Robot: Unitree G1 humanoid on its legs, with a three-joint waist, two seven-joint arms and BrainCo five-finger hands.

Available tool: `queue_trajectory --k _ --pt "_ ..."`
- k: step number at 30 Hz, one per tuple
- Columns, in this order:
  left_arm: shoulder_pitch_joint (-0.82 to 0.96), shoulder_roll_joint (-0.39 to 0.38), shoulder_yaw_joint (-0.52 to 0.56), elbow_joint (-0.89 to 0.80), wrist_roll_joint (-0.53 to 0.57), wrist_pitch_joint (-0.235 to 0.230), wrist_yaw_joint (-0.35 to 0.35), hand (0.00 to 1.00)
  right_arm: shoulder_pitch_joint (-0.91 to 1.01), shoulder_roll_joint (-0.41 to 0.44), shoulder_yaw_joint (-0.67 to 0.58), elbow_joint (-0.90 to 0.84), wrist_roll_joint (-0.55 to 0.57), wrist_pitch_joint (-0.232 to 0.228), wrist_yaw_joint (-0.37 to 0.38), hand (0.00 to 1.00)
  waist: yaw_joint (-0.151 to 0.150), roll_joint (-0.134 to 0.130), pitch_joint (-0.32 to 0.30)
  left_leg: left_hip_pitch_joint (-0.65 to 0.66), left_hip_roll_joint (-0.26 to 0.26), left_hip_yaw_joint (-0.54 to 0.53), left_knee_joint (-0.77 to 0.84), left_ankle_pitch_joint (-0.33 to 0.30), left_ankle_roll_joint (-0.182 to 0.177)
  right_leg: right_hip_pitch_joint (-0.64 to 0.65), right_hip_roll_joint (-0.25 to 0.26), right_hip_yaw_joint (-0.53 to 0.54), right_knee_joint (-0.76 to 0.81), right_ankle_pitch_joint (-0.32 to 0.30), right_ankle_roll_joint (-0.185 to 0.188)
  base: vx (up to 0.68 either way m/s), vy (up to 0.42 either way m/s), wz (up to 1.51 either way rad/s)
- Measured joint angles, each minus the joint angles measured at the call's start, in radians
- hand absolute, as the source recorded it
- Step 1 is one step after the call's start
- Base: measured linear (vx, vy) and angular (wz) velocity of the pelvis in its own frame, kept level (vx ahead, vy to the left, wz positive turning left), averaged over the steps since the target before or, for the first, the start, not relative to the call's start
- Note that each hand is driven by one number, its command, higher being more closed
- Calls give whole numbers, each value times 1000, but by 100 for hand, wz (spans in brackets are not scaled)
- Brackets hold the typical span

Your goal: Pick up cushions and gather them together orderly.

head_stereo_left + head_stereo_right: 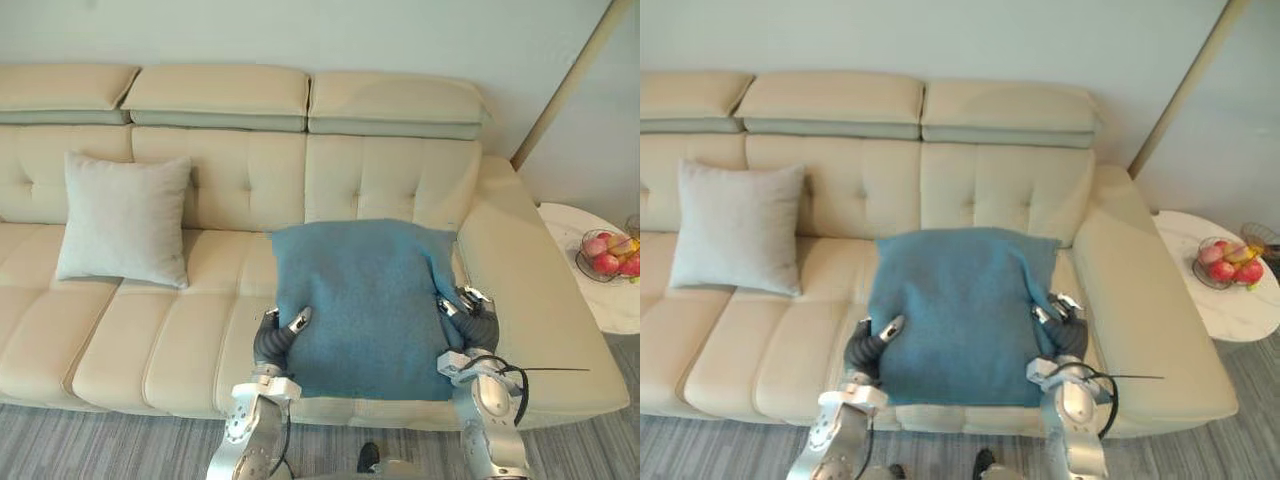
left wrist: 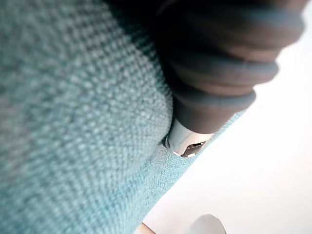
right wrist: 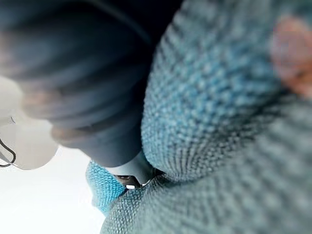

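Currently the square teal woven cushion (image 1: 365, 300) sits over the right seat of the cream tufted sofa (image 1: 180, 340), my left hand (image 1: 280, 335) and right hand (image 1: 472, 318) each pinching a side edge, thumb on its face, other fingers hidden behind. Far left, a pale grey square cushion (image 1: 125, 220) leans on the backrest; a round white side table (image 1: 575, 235) stands past the right armrest.

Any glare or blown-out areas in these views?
Left wrist view: backdrop past the blue cushion blown out white. Right wrist view: same white patch beside it. Eye views: even light, grey cushion throws a soft shadow on the sofa.
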Motion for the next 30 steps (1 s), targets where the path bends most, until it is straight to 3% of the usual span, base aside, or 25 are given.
queue_trajectory --k 3,6,8,13,18,25,30 --pt "0 -7 0 0 0 -3 0 100 19 -1 -1 -63 1 0 -4 100 13 16 1 -13 3 -30 86 1 1 42 13 21 -27 -3 -6 36 -39 -17" --pt "-4 -7 0 -19 0 -7 -1 100 15 0 -3 -115 0 -6 -4 100 22 16 1 -7 -25 -87 42 -6 6 39 13 68 -58 2 -17 22 42 -29" --pt "-15 -7 0 -25 3 -15 -2 100 11 1 -6 -108 0 -11 -7 100 22 23 -3 61 -45 -122 -89 -9 7 32 14 95 -74 27 10 54 62 -33" --pt "-23 -4 0 -25 3 -16 -2 100 11 17 -10 -107 -6 -9 -8 100 19 14 -2 113 -85 -87 -171 -8 8 35 -12 150 -125 69 45 44 122 -29" --pt "-23 3 0 -25 19 -14 -2 100 0 20 -12 -43 -6 -10 -7 100 13 3 -9 126 -121 -68 -230 9 34 35 -36 176 -189 107 66 15 89 -15" --pt "-46 12 25 -23 40 -5 18 100 -77 15 -8 29 -51 1 -10 100 8 -4 2 15 -151 -81 -241 35 52 -55 -56 172 -236 160 69 -3 13 3" --pt "-202 11 48 -23 51 -29 81 100 -234 -7 1 29 -79 0 -64 100 17 -13 87 -131 -140 -91 -164 36 52 -215 -56 175 -128 162 68 -110 -6 4"
